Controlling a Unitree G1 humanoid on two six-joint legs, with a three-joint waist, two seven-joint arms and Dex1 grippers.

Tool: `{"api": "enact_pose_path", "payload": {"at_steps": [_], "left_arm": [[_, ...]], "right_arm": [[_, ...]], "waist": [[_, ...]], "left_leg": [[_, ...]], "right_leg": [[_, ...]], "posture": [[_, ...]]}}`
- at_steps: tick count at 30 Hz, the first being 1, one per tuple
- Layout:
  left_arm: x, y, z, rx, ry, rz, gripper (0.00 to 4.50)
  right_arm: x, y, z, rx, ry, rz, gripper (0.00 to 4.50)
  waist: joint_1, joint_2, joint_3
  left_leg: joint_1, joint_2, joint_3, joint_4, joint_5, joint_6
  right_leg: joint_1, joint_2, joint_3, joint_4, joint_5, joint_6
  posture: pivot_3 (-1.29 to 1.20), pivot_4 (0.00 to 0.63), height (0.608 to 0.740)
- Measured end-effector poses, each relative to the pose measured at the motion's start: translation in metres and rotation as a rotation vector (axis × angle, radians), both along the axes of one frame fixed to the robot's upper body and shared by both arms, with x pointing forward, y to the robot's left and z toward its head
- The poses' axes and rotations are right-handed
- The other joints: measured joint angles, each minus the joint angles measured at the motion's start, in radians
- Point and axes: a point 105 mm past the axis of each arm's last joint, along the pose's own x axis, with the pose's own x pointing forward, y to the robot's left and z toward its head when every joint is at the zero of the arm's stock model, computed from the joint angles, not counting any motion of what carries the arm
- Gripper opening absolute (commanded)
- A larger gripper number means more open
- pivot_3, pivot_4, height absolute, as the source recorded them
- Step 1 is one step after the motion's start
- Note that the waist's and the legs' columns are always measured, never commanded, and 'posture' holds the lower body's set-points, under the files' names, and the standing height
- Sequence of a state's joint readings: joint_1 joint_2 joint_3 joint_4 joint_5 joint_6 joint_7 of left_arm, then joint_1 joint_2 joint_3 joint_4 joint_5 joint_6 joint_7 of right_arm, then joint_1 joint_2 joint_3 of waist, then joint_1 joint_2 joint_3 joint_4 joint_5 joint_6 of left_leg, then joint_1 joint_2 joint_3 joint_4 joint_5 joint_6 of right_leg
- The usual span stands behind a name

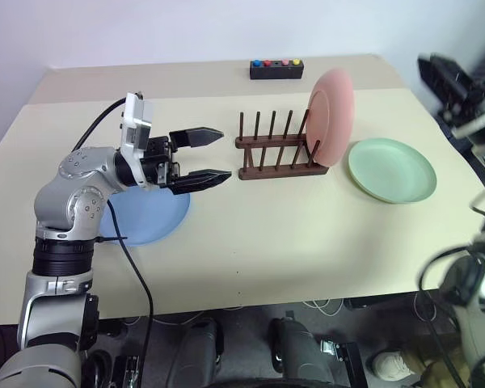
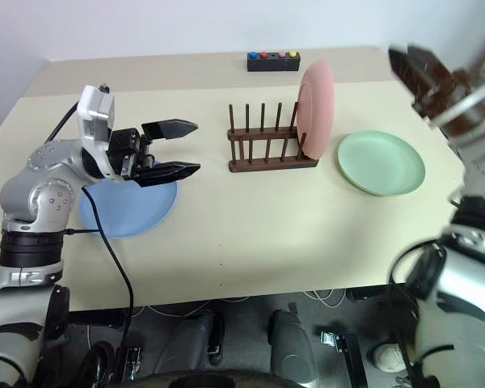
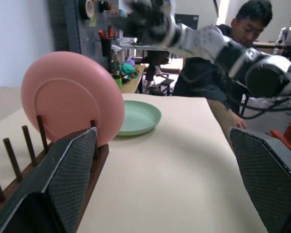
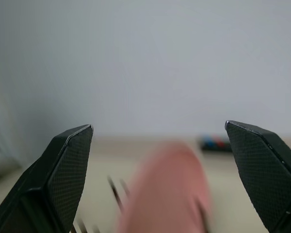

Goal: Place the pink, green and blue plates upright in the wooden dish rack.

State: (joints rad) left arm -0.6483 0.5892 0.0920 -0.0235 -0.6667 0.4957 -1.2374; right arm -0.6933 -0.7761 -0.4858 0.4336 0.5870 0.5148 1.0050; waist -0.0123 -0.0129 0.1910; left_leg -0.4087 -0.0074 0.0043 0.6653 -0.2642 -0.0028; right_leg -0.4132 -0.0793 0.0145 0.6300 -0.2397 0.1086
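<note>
The pink plate (image 1: 332, 117) stands upright at the right end of the rack (image 1: 276, 149), whose long axis runs left-right. Both the left pincer (image 1: 204, 156) and the right pincer (image 2: 424, 71) are released.

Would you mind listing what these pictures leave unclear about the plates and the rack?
- Blue plate: the far edge is covered by the left gripper in the right eye view.
- Wooden dish rack: the right-end pegs are hidden behind the pink plate; which slot holds it is unclear.
- Right wrist view: pink plate and rack are blurred.
- Small box: button details too small.
</note>
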Motion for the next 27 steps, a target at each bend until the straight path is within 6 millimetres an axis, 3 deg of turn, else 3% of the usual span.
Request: {"api": "enact_pose_path", "payload": {"at_steps": [6,10,16,21,24,27], "left_arm": [[0.0,-0.002,-0.002,0.002,0.005,-0.012,4.5],[0.002,-0.009,-0.003,0.003,0.011,-0.044,4.5],[0.005,-0.009,-0.005,0.013,0.012,-0.049,4.5],[0.004,-0.008,-0.005,0.019,0.01,-0.045,4.5],[0.001,-0.007,-0.005,0.034,0.003,-0.043,4.5],[-0.001,-0.005,-0.008,0.046,0.013,-0.043,4.5]], "right_arm": [[-0.027,-0.008,-0.063,-0.494,0.216,-0.073,4.46],[-0.03,-0.003,-0.076,-0.558,0.254,-0.072,4.46],[-0.027,-0.005,-0.126,-0.693,0.428,-0.07,4.46],[-0.019,-0.01,-0.141,-0.726,0.491,-0.087,4.46],[-0.011,-0.017,-0.141,-0.711,0.514,-0.119,3.66],[-0.009,-0.02,-0.145,-0.712,0.54,-0.121,2.14]], "waist": [[-0.006,0.001,0.0],[-0.002,0.001,0.0],[-0.001,0.001,0.0],[-0.002,0.001,0.0],[-0.003,0.001,0.0],[-0.002,0.001,0.0]], "left_leg": [[0.001,0.0,0.002,0.0,0.0,0.0],[0.002,0.001,0.002,0.001,0.0,0.0],[0.001,0.0,0.002,0.001,0.0,0.0],[0.001,0.0,0.002,0.001,0.0,0.0],[0.001,0.001,0.002,0.001,0.0,0.0],[0.001,0.001,0.002,0.001,0.0,0.0]], "right_leg": [[0.0,0.0,0.002,0.001,0.0,0.0],[0.0,0.001,0.002,0.0,0.0,0.0],[0.0,0.001,0.002,0.0,0.0,0.0],[0.0,0.001,0.002,0.0,0.0,0.0],[0.0,0.001,0.002,0.0,0.0,0.0],[0.0,0.001,0.002,0.0,0.0,0.0]], "posture": [[0.0,0.15,0.74],[0.0,0.15,0.74],[0.0,0.15,0.74],[0.0,0.15,0.74],[0.0,0.15,0.74],[0.0,0.15,0.74]]}}
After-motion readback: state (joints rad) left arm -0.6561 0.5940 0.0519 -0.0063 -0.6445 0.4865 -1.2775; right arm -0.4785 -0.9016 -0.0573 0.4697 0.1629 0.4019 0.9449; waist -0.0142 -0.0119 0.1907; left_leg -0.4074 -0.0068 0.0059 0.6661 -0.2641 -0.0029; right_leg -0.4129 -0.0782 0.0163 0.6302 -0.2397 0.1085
